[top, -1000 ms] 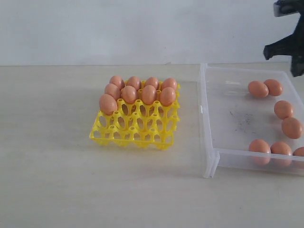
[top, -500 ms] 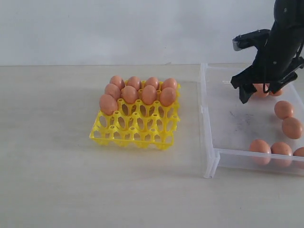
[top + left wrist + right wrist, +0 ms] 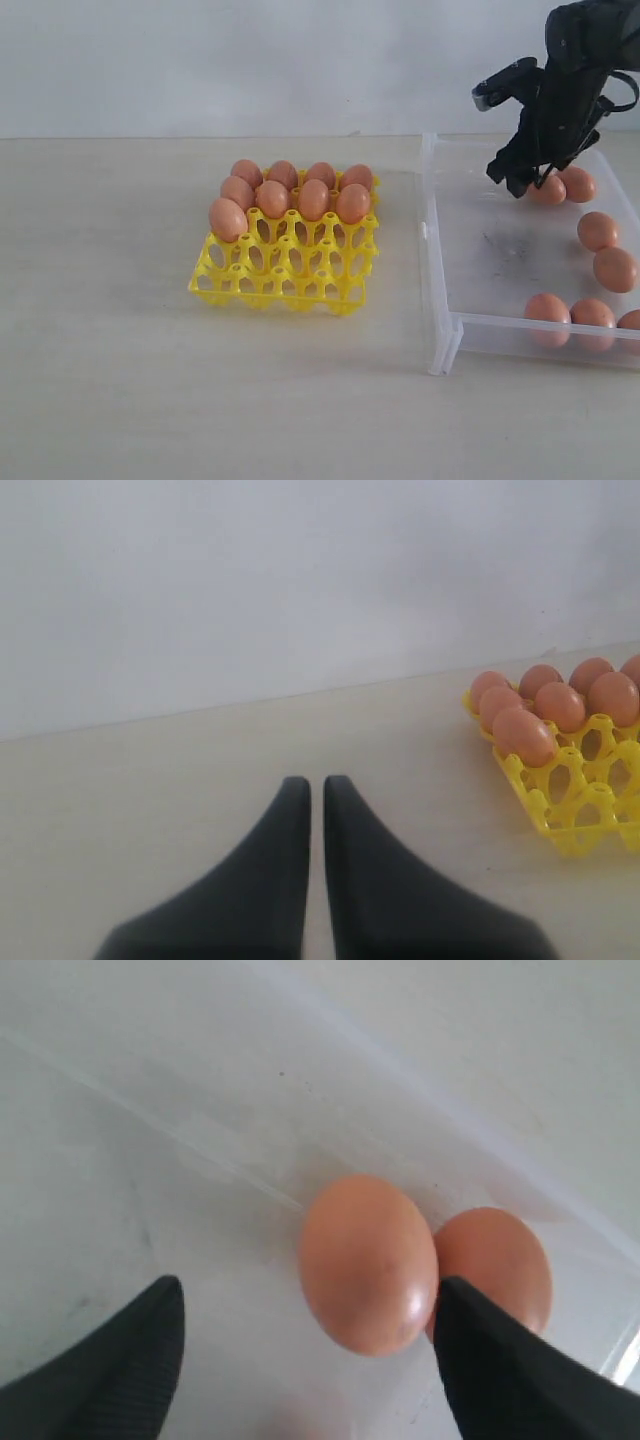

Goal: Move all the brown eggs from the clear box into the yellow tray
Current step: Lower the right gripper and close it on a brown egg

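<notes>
Hovering with right gripper [image 3: 306, 1295] wide open around one brown egg [image 3: 367, 1263]; might bump neighbour egg [image 3: 497, 1260], send it rolling.

We note a pale, beige worktop [image 3: 120, 380], matte and faintly grained. Behind it we see a plain white wall [image 3: 250, 60], which meets the worktop's far edge in a straight line.

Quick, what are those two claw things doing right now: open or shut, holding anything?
Left tool: shut, holding nothing.
Right tool: open, one finger on each side of a brown egg in the clear box, not gripping it.
</notes>
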